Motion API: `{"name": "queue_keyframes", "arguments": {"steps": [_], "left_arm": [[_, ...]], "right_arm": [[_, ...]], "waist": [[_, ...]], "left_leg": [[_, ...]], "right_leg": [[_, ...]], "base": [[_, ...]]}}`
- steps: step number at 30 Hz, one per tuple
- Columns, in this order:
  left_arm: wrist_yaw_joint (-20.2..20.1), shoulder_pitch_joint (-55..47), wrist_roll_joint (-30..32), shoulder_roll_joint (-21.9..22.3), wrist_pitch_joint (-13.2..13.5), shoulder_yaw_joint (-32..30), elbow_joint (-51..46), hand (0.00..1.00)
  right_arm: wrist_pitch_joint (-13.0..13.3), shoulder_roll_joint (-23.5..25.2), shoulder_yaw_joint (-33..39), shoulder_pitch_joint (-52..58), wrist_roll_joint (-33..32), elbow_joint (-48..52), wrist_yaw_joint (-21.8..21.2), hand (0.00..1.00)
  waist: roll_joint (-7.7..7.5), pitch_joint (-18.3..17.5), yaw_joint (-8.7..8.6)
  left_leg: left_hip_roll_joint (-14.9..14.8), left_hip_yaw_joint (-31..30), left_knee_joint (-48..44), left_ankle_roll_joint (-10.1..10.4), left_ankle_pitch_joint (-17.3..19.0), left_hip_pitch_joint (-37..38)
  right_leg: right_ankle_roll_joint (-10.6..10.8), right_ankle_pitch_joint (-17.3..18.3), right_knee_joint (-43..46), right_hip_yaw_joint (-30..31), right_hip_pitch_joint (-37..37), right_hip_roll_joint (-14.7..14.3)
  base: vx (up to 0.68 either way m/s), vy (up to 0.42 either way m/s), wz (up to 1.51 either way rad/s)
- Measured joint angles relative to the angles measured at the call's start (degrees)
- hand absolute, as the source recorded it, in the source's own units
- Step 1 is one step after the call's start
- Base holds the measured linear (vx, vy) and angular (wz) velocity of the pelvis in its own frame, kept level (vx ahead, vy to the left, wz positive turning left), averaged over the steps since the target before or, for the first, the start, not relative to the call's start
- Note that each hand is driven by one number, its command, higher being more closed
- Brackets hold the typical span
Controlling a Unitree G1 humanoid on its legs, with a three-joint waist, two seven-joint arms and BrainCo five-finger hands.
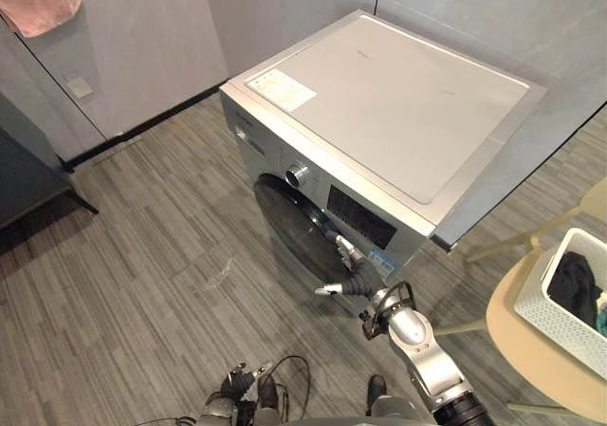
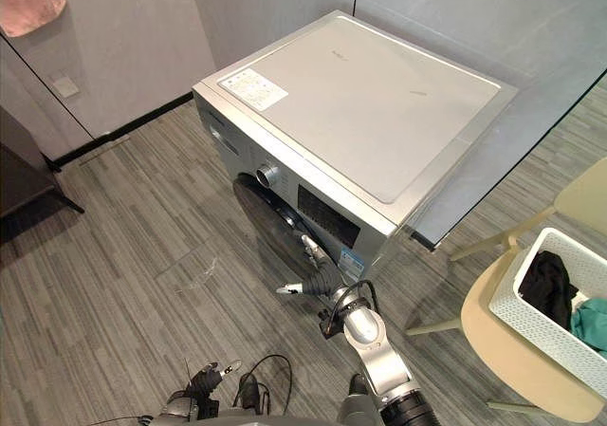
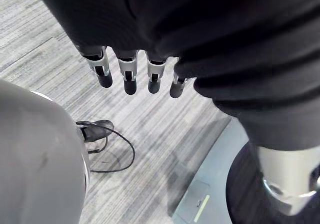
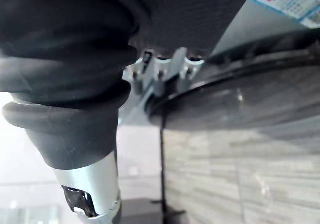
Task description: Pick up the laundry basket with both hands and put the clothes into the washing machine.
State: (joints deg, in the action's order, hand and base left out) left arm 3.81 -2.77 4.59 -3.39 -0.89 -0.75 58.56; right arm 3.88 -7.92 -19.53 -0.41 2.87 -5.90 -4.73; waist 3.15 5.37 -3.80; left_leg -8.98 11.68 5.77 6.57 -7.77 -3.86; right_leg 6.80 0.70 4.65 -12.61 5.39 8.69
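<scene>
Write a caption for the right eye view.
Right hand at the washing machine door; laundry basket of clothes stands at right.

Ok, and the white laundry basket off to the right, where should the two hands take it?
Probably the rim of the laundry basket, at its two short ends, coming down from above. It sits upright on the pale seat with its top open, and the clothes lie below the rim, so the edge is free. The holed walls may also give purchase.

Silver-grey arms, dark-covered hands.
The right arm (image 1: 422,350) has a smooth silver-grey shell; the right hand (image 1: 356,276) and left hand (image 3: 129,77) have black ribbed covers and silver, dark-tipped fingers.
</scene>
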Motion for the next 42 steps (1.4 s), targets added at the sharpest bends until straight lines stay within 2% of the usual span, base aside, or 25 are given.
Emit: {"name": "queue_keyframes", "arguments": {"steps": [7, 10, 12, 16, 18, 20, 22, 25, 26, 31, 34, 36, 37, 39, 40, 42], "left_arm": [[0.09, -0.45, -0.07, 0.20, 0.02, 0.08, -1.85, 0.00], [0.11, -0.78, -0.48, 0.26, 0.17, 0.23, -4.09, 0.00], [0.11, -0.70, -0.56, 0.44, 0.28, 0.60, -5.14, 0.00], [0.06, -0.74, -1.39, 0.49, 0.62, 1.37, -6.63, 0.00], [0.06, -0.71, -1.75, 0.48, 1.21, 1.48, -8.11, 0.00], [0.04, -0.54, -1.92, 0.42, 1.52, 2.27, -9.67, 0.00], [-0.10, -0.55, -3.17, 0.86, 2.13, 3.43, -11.54, 0.00], [-0.09, -0.65, -5.31, 1.35, 2.74, 4.90, -13.11, 0.00], [-0.09, -0.68, -5.73, 1.38, 2.72, 4.98, -13.06, 0.00], [0.00, 0.11, -6.25, 1.46, 2.55, 5.15, -12.61, 0.00], [0.34, 1.67, -6.23, 1.49, 2.41, 4.79, -9.52, 0.00], [1.52, 1.65, -6.19, 1.71, 2.22, 3.79, -8.18, 0.00], [1.66, 1.65, -6.19, 1.92, 2.16, 3.18, -8.05, 0.00], [2.19, 1.67, -6.16, 2.27, 2.03, 2.50, -7.19, 0.00], [2.48, 1.68, -6.16, 2.26, 2.01, 2.41, -7.02, 0.00], [2.66, 1.65, -6.14, 2.24, 1.89, 2.32, -6.30, 0.00]], "right_arm": [[-0.73, -0.53, 2.03, -3.58, 4.14, -7.03, 2.02, 0.00], [-1.14, -1.49, 4.91, -7.86, 7.60, -8.99, 3.86, 0.00], [-1.89, -2.54, 7.26, -11.92, 8.85, -11.85, 5.27, 0.00], [-2.66, -3.73, 9.69, -16.66, 8.91, -17.94, 6.07, 0.00], [-2.32, -3.61, 9.72, -19.10, 8.88, -19.34, 6.19, 0.00], [-1.95, -3.70, 10.17, -21.32, 8.66, -21.19, 6.56, 0.00], [-2.49, -3.68, 11.11, -26.81, 8.40, -26.99, 6.61, 0.00], [-3.57, -3.82, 15.74, -34.14, 7.29, -34.40, 8.40, 0.00], [-3.96, -3.87, 16.38, -34.77, 6.71, -34.51, 8.73, 0.00], [-4.57, -3.49, 16.70, -33.37, 5.11, -31.56, 11.91, 0.00], [-4.43, -1.65, 10.26, -26.98, 3.33, -22.21, 12.09, 0.00], [-4.07, 1.54, 2.25, -22.25, 1.58, -19.12, 10.50, 0.00], [-4.04, 2.31, 0.53, -21.11, 1.31, -19.12, 10.01, 0.00], [-3.36, 4.28, -5.73, -16.10, -0.76, -19.12, 7.64, 0.00], [-2.97, 4.54, -7.16, -15.07, -0.91, -19.12, 6.99, 0.00], [-2.16, 5.31, -10.88, -12.31, -3.28, -19.13, 4.27, 0.00]], "waist": [[2.19, 0.90, 0.09], [4.47, 2.25, 0.16], [6.69, 3.59, 0.26], [9.08, 5.19, 1.69], [9.84, 6.00, 1.53], [10.38, 7.25, 1.27], [11.82, 8.14, 1.82], [15.04, 10.48, 3.52], [15.33, 10.94, 3.56], [14.11, 12.88, 3.79], [13.65, 12.95, 3.49], [12.30, 12.73, 2.93], [11.94, 12.60, 2.97], [10.00, 11.91, 2.93], [9.42, 11.66, 2.88], [7.15, 10.59, 2.60]], "left_leg": [[0.35, -0.51, 0.12, 0.03, -0.17, -1.91], [0.97, -0.87, -0.15, -0.23, -0.55, -2.85], [1.46, -1.16, -0.21, -0.19, -0.77, -3.76], [1.61, -1.84, -0.24, 0.13, -1.05, -5.36], [1.91, -1.96, -0.25, 1.22, -2.28, -7.19], [2.07, -1.70, -0.26, 1.33, -3.35, -8.08], [2.19, -1.50, -0.26, 0.82, -4.72, -9.54], [2.06, -1.47, -0.25, -0.06, -5.39, -11.52], [2.08, -1.47, -0.24, -0.06, -5.39, -11.88], [2.47, -1.18, -0.21, -0.03, -5.23, -13.13], [2.47, -0.89, -0.21, -0.19, -5.07, -12.98], [2.10, -0.31, -0.23, -0.46, -5.23, -12.19], [2.10, -0.23, -0.23, -0.49, -5.25, -11.86], [1.88, -0.60, -0.23, -0.47, -5.18, -10.28], [1.84, -0.60, -0.23, -0.47, -5.18, -9.91], [1.69, -0.60, -0.23, -0.46, -5.14, -8.76]], "right_leg": [[0.22, -0.94, -1.00, -0.74, 0.98, 0.30], [0.51, -1.13, -0.99, -1.05, 1.74, 0.90], [0.78, -1.34, -1.00, -1.34, 2.43, 1.41], [0.85, -1.42, -1.02, -1.84, 3.60, 1.54], [0.83, -1.60, -0.97, -2.55, 4.86, 1.85], [0.71, -2.01, -0.97, -3.10, 5.33, 1.98], [0.60, -2.64, -0.89, -3.20, 6.55, 2.03], [0.21, -3.63, -0.65, -3.16, 8.62, 1.89], [0.11, -3.75, -0.65, -3.15, 8.99, 1.91], [0.59, -4.46, -0.66, -2.89, 10.10, 2.33], [0.62, -4.48, -0.69, -2.50, 10.10, 2.34], [0.72, -4.54, -0.68, -1.99, 9.69, 2.11], [0.79, -4.64, -0.69, -1.91, 9.38, 2.00], [0.71, -4.32, -0.81, -2.17, 7.38, 1.76], [0.71, -4.21, -0.91, -2.37, 6.86, 1.71], [0.57, -3.78, -1.03, -3.15, 5.21, 1.54]], "base": [[-0.02, 0.022, 0.05], [0.01, 0.031, 0.07], [0.02, 0.040, 0.07], [0.03, 0.019, 0.08], [-0.01, 0.013, 0.22], [-0.05, 0.012, 0.16], [-0.12, 0.015, 0.07], [-0.18, 0.039, 0.04], [-0.15, 0.044, -0.05], [-0.09, 0.037, 0.02], [0.01, -0.005, -0.04], [0.08, -0.039, -0.12], [0.09, -0.044, -0.04], [0.10, -0.041, 0.07], [0.09, -0.040, 0.12], [0.07, -0.032, 0.13]]}}
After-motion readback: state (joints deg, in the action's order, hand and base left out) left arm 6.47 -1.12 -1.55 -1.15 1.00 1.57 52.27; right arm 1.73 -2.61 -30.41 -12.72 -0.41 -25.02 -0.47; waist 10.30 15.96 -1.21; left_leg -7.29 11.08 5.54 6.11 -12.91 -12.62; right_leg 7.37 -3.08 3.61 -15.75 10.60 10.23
